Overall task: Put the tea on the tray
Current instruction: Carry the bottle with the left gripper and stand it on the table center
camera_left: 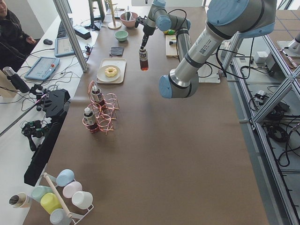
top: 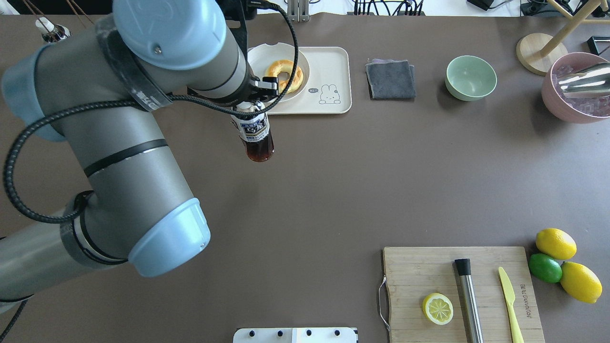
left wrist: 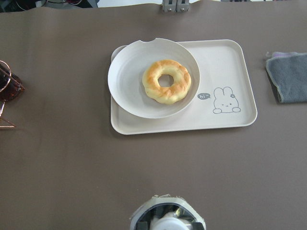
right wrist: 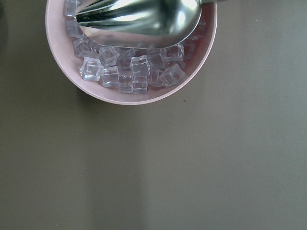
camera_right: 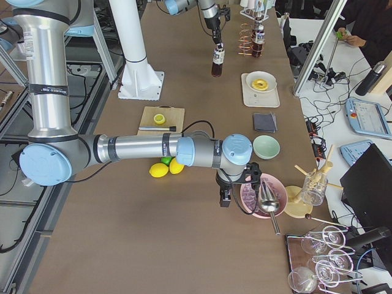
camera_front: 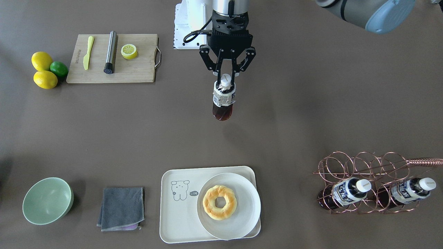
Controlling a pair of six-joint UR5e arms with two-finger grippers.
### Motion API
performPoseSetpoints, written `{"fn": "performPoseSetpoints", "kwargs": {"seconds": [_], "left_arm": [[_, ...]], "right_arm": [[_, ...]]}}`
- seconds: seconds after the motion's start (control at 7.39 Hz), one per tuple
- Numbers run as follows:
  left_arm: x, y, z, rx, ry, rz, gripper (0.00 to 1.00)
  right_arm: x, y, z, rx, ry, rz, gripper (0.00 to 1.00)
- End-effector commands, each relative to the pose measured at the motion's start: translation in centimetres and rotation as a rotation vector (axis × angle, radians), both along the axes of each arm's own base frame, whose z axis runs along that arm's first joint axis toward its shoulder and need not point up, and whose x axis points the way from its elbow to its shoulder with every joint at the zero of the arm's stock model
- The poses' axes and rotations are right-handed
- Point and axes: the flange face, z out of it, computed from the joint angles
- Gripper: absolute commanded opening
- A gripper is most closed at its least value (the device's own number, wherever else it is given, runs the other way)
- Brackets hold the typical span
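Note:
My left gripper [camera_front: 226, 79] is shut on the neck of a tea bottle [camera_front: 223, 99], white cap up, dark drink below, and holds it upright above the table's middle. The bottle also shows in the overhead view [top: 255, 134] and its cap shows at the bottom of the left wrist view [left wrist: 165, 221]. The cream tray [camera_front: 180, 221] with the line-drawn animal lies beyond it, apart from the bottle. A round white plate [camera_front: 242, 221] with a donut [camera_front: 219, 202] covers half the tray. My right gripper [camera_right: 224, 197] hangs beside a pink bowl; I cannot tell whether it is open or shut.
Two more tea bottles [camera_front: 349, 192] [camera_front: 412, 190] stand in a copper wire rack [camera_front: 360, 166]. A grey cloth [camera_front: 121, 207] and a green bowl [camera_front: 46, 200] sit beside the tray. A cutting board [camera_front: 138, 69] with a knife, muddler and lemon half is near the robot. The pink bowl [right wrist: 144, 96] holds ice and a scoop.

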Motion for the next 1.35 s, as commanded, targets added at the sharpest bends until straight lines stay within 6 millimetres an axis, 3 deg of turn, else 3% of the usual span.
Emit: {"fn": "performPoseSetpoints", "kwargs": {"seconds": [0.0,0.27,0.54,0.81,0.95,1.08,1.22], "left_arm": [[5.8,4.8,-0.7,0.033,-0.002,0.029,0.0],[7.3,4.4,0.4,0.034,0.019,0.026,0.0],[8.0,4.1,2.9,0.041,0.032,0.026,0.0],[8.0,4.1,2.9,0.043,0.033,0.025,0.0],[7.9,4.1,2.8,0.045,0.034,0.025,0.24],[8.0,4.1,2.9,0.048,0.027,0.028,0.92],[7.5,4.0,2.6,0.053,0.036,0.028,0.97]], "right_arm": [[0.0,-0.1,-0.4,0.008,0.001,0.0,1.0],[0.0,-0.2,-0.6,0.013,0.001,0.0,1.0],[0.0,-0.2,-0.5,0.01,0.001,0.001,1.0],[0.0,-0.2,-0.7,0.013,0.001,0.001,1.0],[0.0,-0.3,-0.7,0.015,0.001,0.001,1.0],[0.0,-0.3,-0.7,0.012,0.0,0.001,1.0],[0.0,-0.2,-0.5,0.011,0.0,0.0,1.0]]}}
